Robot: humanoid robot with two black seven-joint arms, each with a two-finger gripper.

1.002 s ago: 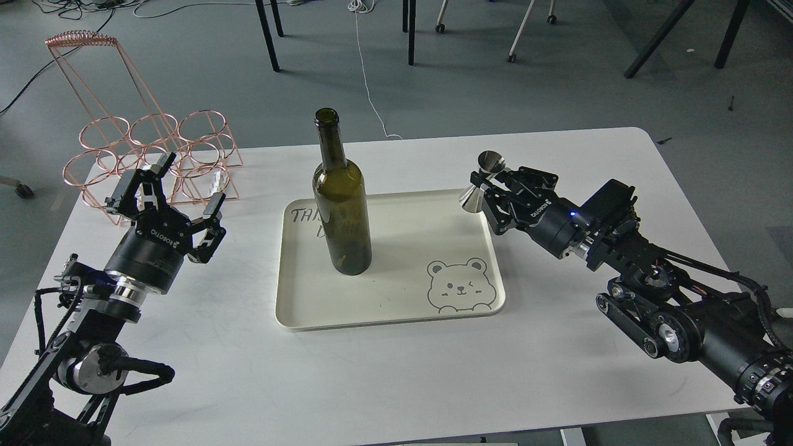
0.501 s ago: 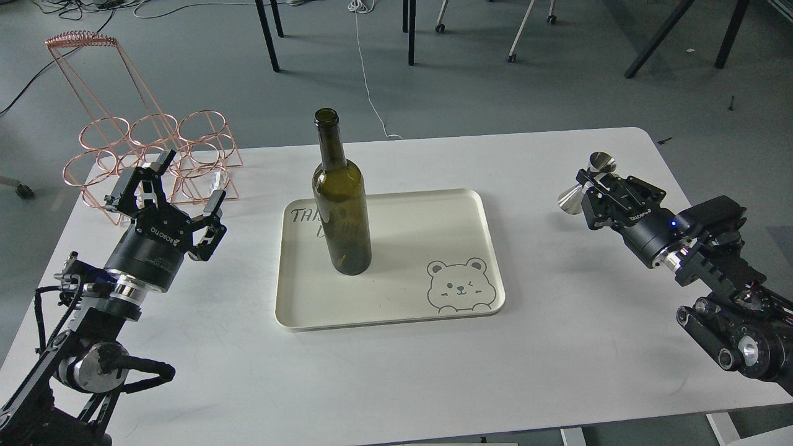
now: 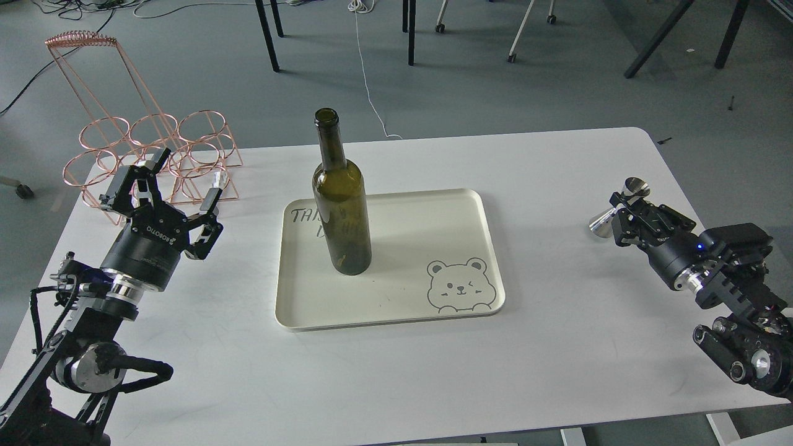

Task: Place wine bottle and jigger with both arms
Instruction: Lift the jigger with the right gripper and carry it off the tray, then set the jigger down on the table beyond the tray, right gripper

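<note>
Bottle on the tray, jigger held out at your right.

Nearest you, the tray (image 3: pixel 396 313) lies on the white tabletop (image 3: pixel 557 359) with the bottle (image 3: pixel 341 204) upright in its left half. Your right end effector (image 3: pixel 621 214) is clamped on the jigger (image 3: pixel 618 206), well right of the tray. Your left end effector (image 3: pixel 170 186) is spread wide, empty, before the wire rack (image 3: pixel 145 145).

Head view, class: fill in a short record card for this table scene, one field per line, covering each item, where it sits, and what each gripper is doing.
bottle: wine bottle, upright on the tray's left half
tray: cream tray, bear drawing in its near right corner
jigger: jigger, tilted, held at the table's right side
right gripper: right gripper, shut on the jigger
left gripper: left gripper, open, empty
rack: copper wire rack, far left corner
table: white table
</note>
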